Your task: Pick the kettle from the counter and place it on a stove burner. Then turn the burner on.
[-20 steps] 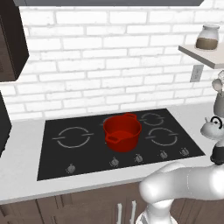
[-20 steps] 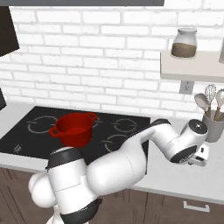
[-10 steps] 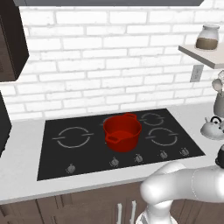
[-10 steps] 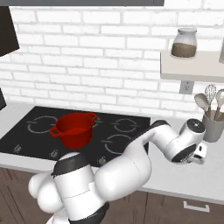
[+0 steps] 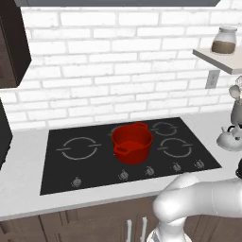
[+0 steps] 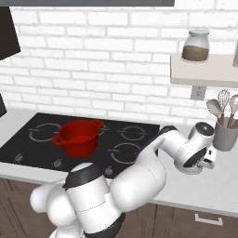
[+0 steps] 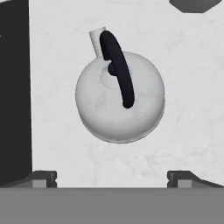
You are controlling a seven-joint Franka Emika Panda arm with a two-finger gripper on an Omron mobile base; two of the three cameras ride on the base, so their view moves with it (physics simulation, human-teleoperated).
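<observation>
On the counter (image 5: 28,160) at the stove's 3 o'clock side, the kettle (image 7: 120,96) is sitting upright, well apart from the burner (image 5: 79,148) where it has to end up. In the hand view the camera is looking straight down on it: a rounded silvery body with a dark arched handle (image 7: 117,68) running from about 12 o'clock toward 5 o'clock, and a short spout (image 7: 97,39) pointing to 11 o'clock. The gripper (image 7: 112,178) is hanging above the kettle with its jaws spread wide, the two dark tips showing at 7 and 5 o'clock of that view and touching nothing. That stance probably suits a drop onto the handle, since the jaws are wide enough to straddle it. In the right base view the arm is reaching out past the stove's (image 6: 28,146) right edge, its wrist over the kettle, just beside the grey holder (image 6: 226,135) of utensils. A red pot (image 5: 133,142) is occupying the middle of the stove, at the burner's 3 o'clock, so the wide ring at far left is looking like the free landing spot. The knobs (image 5: 124,175) are lining the front edge, untouched.
</observation>
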